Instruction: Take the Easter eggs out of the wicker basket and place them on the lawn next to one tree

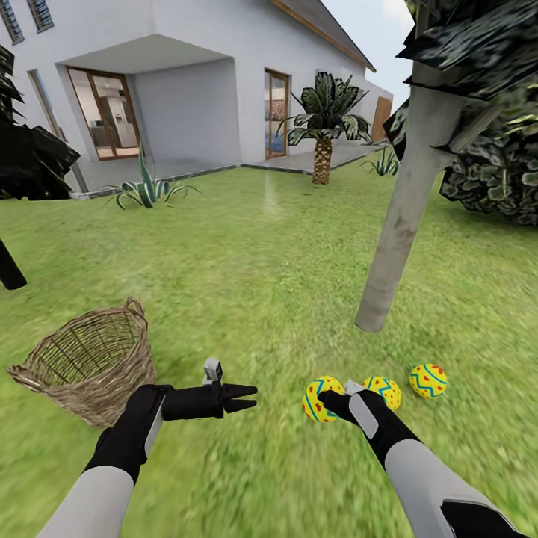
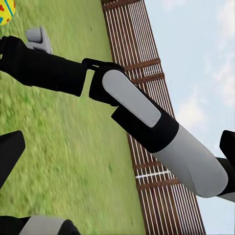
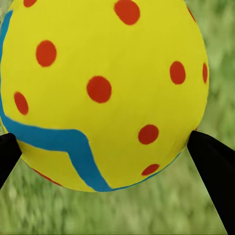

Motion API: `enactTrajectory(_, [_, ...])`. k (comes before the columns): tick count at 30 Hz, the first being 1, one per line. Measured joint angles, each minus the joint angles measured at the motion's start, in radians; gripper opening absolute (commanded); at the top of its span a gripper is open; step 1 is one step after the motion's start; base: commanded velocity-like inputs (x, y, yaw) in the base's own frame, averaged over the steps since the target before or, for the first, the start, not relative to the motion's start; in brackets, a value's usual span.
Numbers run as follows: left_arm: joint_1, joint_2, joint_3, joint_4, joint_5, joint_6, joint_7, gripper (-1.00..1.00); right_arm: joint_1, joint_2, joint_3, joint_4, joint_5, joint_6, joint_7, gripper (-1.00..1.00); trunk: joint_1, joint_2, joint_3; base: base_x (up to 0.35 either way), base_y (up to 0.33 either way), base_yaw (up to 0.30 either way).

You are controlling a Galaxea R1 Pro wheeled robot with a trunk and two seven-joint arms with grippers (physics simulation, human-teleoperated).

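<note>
Three Easter eggs by the tree, basket emptied; no writing anywhere.

Head view: eggs (image 1: 322, 398), (image 1: 384, 391), (image 1: 428, 380) on lawn (image 1: 269, 254) near pale tree (image 1: 400, 217) trunk; wicker basket (image 1: 88, 362) tilted, well apart. Left gripper (image 1: 251, 397) spread, empty; right gripper (image 1: 332, 400) grasps the nearest egg.
Left wrist view: right arm (image 2: 142, 112), fence (image 2: 147, 73), egg cut off at a corner.
Right wrist view: egg (image 3: 103, 93), yellow, red dots, blue zigzag, between black fingers (image 3: 215, 171).

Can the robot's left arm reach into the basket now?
Probably yes: the left gripper hangs open beside the wicker basket, whose tipped mouth looks empty, with just lawn between. It points away, though.
</note>
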Motion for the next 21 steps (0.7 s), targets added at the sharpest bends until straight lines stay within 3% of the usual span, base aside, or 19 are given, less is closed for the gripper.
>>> enactTrajectory(12, [0.000,0.000,0.000,0.000,-0.001,0.000,0.001,1.00,0.000,0.000,0.003,0.000,0.001,0.000,0.001,-1.00,0.000,0.000,0.000,0.175,0.000,0.000])
enactTrajectory(17, [0.000,0.000,0.000,0.000,-0.002,0.000,0.001,1.00,0.000,0.000,0.008,0.000,0.001,0.000,0.003,-1.00,0.000,0.000,0.000,0.030,0.000,0.000])
enactTrajectory(21, [0.000,0.000,0.000,0.000,-0.001,0.000,0.000,1.00,0.000,0.001,0.084,-0.003,0.000,0.000,0.005,-1.00,0.001,0.000,-0.004,0.001,0.000,0.000])
